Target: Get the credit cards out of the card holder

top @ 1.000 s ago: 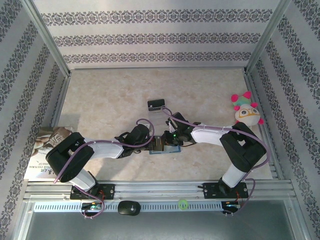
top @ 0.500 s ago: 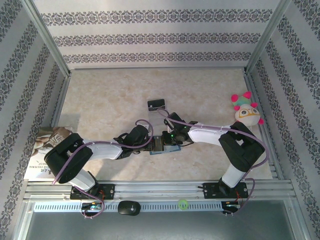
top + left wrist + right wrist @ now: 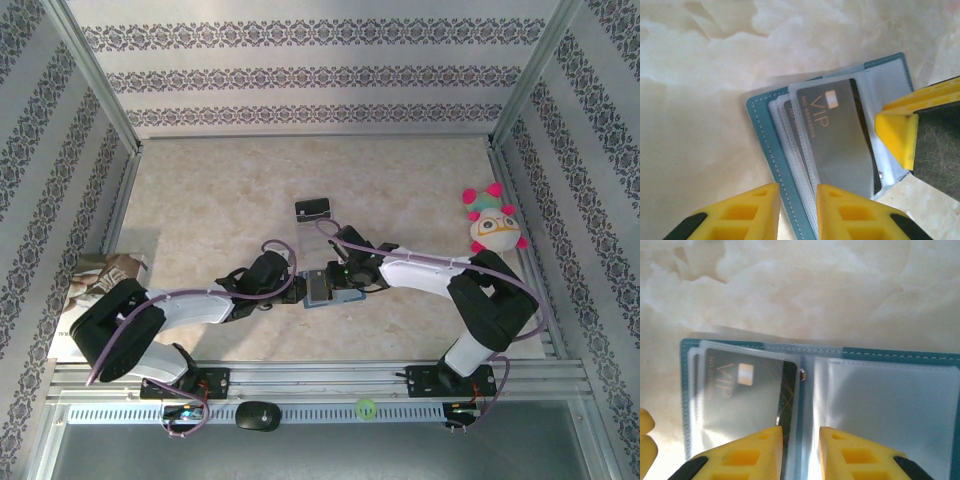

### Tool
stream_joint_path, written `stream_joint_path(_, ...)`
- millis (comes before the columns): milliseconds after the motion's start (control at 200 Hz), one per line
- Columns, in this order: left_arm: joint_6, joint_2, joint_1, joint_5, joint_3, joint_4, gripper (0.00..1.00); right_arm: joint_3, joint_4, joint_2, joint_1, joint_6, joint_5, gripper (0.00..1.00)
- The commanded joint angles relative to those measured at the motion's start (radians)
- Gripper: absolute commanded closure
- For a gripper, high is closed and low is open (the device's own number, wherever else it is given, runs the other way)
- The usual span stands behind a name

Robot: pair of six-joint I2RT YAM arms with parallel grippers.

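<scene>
Marbled beige tabletop [image 3: 200, 200], with the small teal-blue card holder [image 3: 346, 297] lying open between your two claws.
Your left claw [image 3: 796, 195] has its fingers slightly spread over the holder's near edge. Your right claw [image 3: 799, 437] is slightly spread too, above the fold, with a grey VIP card [image 3: 740, 390] in a clear sleeve just beside its tips.

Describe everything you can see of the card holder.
The card holder lies open and flat on the marble-look table. It has a teal stitched cover, leather-like, with clear plastic sleeves and a small metal stud. A grey VIP card sits in the front sleeve, another behind it; the opposite sleeve looks empty.
</scene>
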Motion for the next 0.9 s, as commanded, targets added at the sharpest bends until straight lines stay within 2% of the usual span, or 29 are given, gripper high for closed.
stream_joint_path(0, 0.045, -0.033, 0.011, -0.041, 0.015, -0.070, 0.72, -0.007, -0.014, -0.057, 0.025, -0.033, 0.049, 0.71)
stream_joint_path(160, 0.083, -0.017, -0.007, -0.066, 0.048, -0.083, 0.62, -0.004, -0.002, -0.055, 0.010, -0.032, -0.033, 0.70)
stream_joint_path(265, 0.113, 0.023, -0.021, -0.085, 0.088, -0.098, 0.57, -0.013, 0.018, -0.046, -0.021, -0.034, -0.098, 0.72)
stream_joint_path(470, 0.151, 0.083, -0.032, -0.110, 0.137, -0.108, 0.50, -0.007, -0.007, -0.052, -0.046, -0.076, -0.141, 0.70)
stream_joint_path(749, 0.145, 0.165, -0.037, -0.124, 0.144, -0.131, 0.52, -0.008, -0.013, -0.038, -0.059, -0.104, -0.141, 0.70)
stream_joint_path(894, 0.126, 0.181, -0.036, -0.134, 0.125, -0.138, 0.59, 0.001, -0.001, -0.010, -0.059, -0.103, -0.170, 0.71)
